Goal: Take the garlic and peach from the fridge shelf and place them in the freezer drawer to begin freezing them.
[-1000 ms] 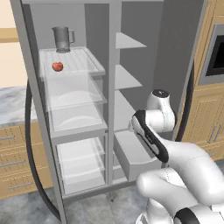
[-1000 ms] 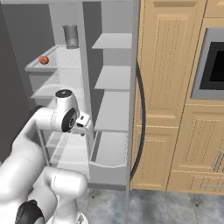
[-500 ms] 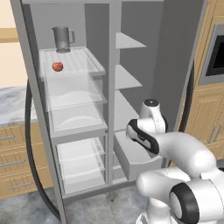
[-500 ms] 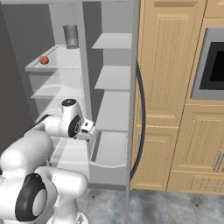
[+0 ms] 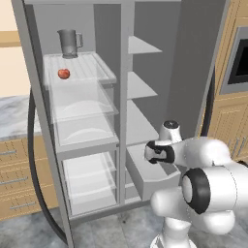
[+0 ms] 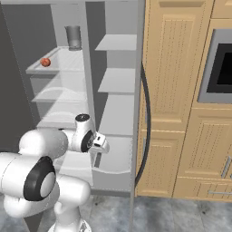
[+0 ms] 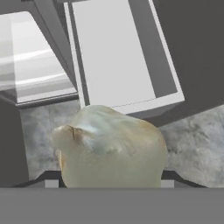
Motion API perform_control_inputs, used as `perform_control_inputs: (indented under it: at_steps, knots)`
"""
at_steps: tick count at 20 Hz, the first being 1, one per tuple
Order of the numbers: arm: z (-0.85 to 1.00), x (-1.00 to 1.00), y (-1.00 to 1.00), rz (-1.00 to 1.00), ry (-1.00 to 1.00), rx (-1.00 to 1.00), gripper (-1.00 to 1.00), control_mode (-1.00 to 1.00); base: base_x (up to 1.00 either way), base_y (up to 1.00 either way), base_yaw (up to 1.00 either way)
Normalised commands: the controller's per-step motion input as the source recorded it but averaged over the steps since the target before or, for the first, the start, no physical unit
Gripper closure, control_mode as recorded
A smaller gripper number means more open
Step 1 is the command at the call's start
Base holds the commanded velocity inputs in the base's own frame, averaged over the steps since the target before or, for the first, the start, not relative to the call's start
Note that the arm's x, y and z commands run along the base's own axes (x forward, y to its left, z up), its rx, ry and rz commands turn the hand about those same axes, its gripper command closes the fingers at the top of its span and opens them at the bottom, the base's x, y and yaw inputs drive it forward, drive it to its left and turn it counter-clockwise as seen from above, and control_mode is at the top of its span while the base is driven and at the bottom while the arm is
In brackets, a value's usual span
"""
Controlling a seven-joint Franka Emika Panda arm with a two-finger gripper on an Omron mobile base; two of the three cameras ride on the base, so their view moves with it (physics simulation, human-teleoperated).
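arm: folded low, elbow bent | pincer (image 5: 156,154): pointing down, clamped on garlic (image 7: 111,146)

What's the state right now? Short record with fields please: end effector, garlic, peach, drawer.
end effector: shut on garlic, held between the fingers, above the drawer
garlic: in the grip, not yet released
peach: on ribbed shelf, in front of grey pitcher
drawer: pulled out, nothing seen inside
done: neither item in drawer yet

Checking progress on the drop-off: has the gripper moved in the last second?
Yes. The gripper, shut on the garlic, has dropped lower toward the freezer drawer.
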Motion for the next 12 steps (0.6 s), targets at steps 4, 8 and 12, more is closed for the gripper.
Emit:
perform_control_inputs:
  at_steps: [4, 8, 12]
  knots:
    - [-0.46, 0.28, -0.19, 0.00, 0.08, 0.00, 1.00, -1.00, 0.00, 0.00, 0.00]
    - [-0.41, 0.24, -0.09, 0.00, 0.05, 0.00, 1.00, -1.00, 0.00, 0.00, 0.00]
    - [-0.40, 0.24, -0.10, 0.00, 0.04, 0.00, 1.00, -1.00, 0.00, 0.00, 0.00]
